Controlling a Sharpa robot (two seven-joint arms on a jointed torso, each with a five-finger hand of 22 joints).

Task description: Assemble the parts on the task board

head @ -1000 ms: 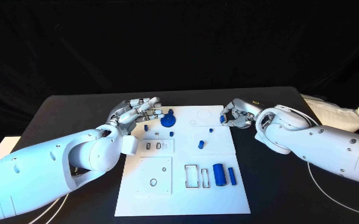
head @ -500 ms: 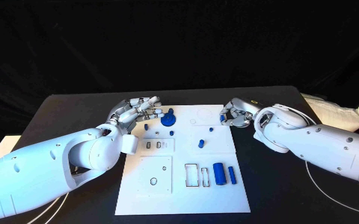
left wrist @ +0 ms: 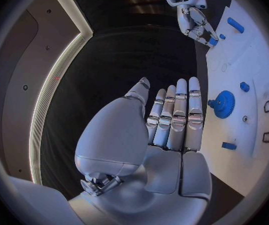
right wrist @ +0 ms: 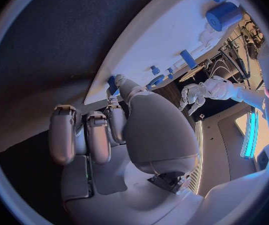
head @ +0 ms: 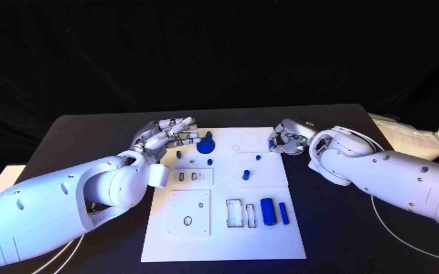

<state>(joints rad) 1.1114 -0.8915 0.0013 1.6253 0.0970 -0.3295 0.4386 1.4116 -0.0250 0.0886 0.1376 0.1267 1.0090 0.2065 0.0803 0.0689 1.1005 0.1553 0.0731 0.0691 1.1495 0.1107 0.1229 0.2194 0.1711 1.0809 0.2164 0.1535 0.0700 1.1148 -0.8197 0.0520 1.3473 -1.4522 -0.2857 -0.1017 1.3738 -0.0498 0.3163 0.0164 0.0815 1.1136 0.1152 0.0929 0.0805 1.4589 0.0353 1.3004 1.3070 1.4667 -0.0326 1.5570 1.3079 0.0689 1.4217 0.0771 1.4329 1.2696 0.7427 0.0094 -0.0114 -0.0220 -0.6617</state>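
Note:
The white task board (head: pixel 219 236) lies mid-table. My left hand (head: pixel 169 136) hovers at its far left corner with fingers stretched out and nothing in them, also seen as my left hand (left wrist: pixel 169 122) in the left wrist view. Just beside those fingers a blue gear (head: pixel 205 146) sits on the board, the same blue gear (left wrist: pixel 223 104). At the far right edge my right hand (head: pixel 289 139) pinches a small blue part (head: pixel 273 144) between thumb and fingers. That small blue part (right wrist: pixel 112 83) sits at the thumb tip of my right hand (right wrist: pixel 103 130).
A blue cylinder (head: pixel 268 212) and a thinner blue bar (head: pixel 283 214) lie at the board's near right, beside two empty slots (head: pixel 240 215). Small blue pegs (head: pixel 245 175) stand mid-board. Black table (head: pixel 82 141) surrounds the board, with white cloth (head: pixel 407 141) at the far right.
My right hand has crept slightly left at the board's right edge with the blue part still pinched. The left hand has stayed put.

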